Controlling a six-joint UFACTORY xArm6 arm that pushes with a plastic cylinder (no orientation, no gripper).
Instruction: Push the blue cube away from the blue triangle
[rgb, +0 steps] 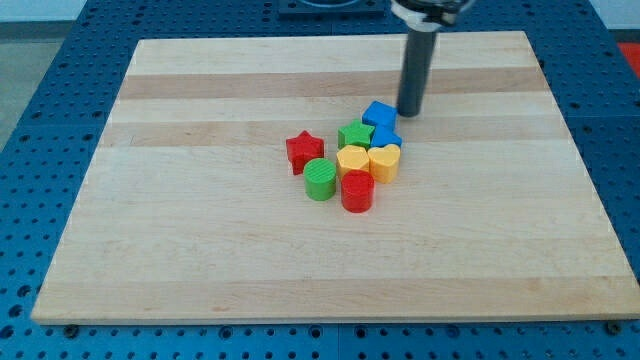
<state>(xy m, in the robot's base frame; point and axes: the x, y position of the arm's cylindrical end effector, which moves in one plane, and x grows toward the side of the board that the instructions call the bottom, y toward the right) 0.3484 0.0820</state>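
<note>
The blue cube (379, 114) sits at the far right of the cluster, touching the blue triangle (386, 135) just nearer us. Our tip (409, 112) stands just right of the cube, likely placed to shove it leftward. No gripper exists; the rod grasps nothing.

Free room: wide bare margins of the pale wooden table (200, 260) are left around the central cluster.
Obstacles: blue cube (379, 114) is backed by blue triangle (386, 135) and green star (354, 135), packed tight.
</note>
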